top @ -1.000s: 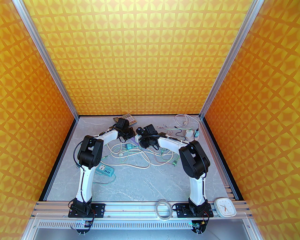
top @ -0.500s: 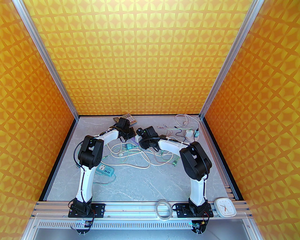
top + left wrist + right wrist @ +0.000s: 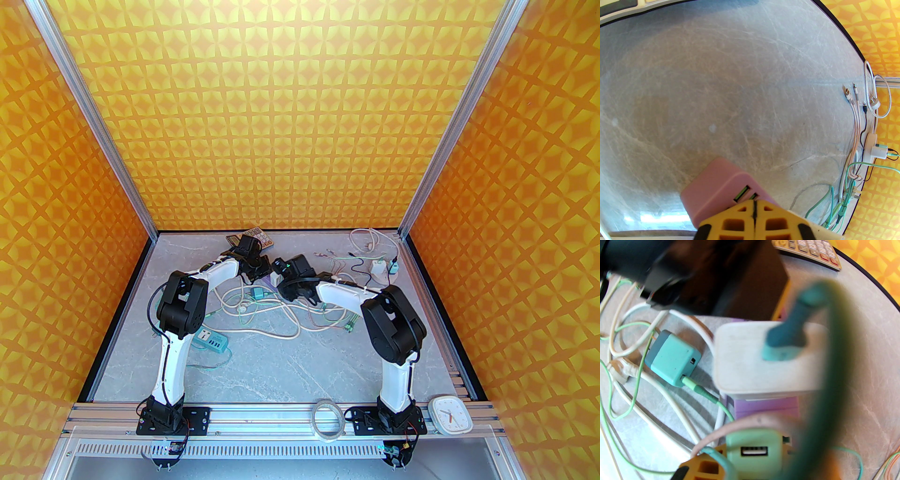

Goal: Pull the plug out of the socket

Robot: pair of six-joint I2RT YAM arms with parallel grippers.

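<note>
Right gripper [image 3: 759,462], hard against the right wrist lens: yellow fingers clamped on either side of the pale green plug [image 3: 754,452], its USB port facing the camera. Just past the plug lies the purple socket [image 3: 765,408]. Cannot tell whether the two are mated or apart; a blurred dark green cable [image 3: 834,380] crosses in front. Beyond the socket is a white adapter [image 3: 750,361] with a teal connector [image 3: 785,345] stuck in its top. Left of that, a teal charger cube [image 3: 670,357] lies on the grey table [image 3: 869,357] among white and green leads. Calculator [image 3: 811,251] at the far edge.

Left gripper [image 3: 754,206]: fingers pressed together with no gap, tips over the near end of the same socket, which reads pink here, with two green ports showing. Cannot tell if they touch it. Far right is a white hub [image 3: 869,143], by the wall.

Overhead: both wrists meet mid-table above the cable tangle. A teal power strip [image 3: 213,341] lies beside the left arm.
</note>
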